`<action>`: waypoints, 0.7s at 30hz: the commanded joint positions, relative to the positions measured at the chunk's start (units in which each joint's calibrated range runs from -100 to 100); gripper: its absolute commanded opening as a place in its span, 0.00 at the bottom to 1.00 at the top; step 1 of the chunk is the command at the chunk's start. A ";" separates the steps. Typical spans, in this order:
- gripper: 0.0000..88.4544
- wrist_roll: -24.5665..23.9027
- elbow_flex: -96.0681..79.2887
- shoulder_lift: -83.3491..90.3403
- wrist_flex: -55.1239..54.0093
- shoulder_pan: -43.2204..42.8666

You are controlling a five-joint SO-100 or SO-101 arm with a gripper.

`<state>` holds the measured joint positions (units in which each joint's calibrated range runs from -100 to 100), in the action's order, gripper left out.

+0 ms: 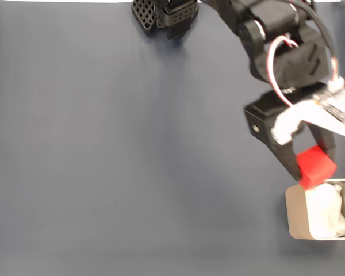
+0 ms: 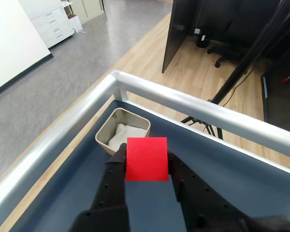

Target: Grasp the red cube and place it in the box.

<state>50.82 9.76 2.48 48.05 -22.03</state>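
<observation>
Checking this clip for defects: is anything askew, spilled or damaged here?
Nothing stands out. The gripper holds the red cube squarely between its fingers, near the box, which sits upright at the table's corner with its white lining rumpled but inside.

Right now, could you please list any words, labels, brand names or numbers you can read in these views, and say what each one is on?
None can be read.
The red cube, held in the gripper, has plain faces.
The box shows no label or print.
The circuit board on the arm is too blurred to show any marking.
</observation>
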 commanded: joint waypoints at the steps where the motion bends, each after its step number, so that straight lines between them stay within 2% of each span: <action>1: 0.00 0.98 8.03 -2.82 -1.66 -1.19; 21: 0.00 1.42 27.74 -22.41 -1.74 -3.68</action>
<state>51.89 33.09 -20.10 47.81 -25.07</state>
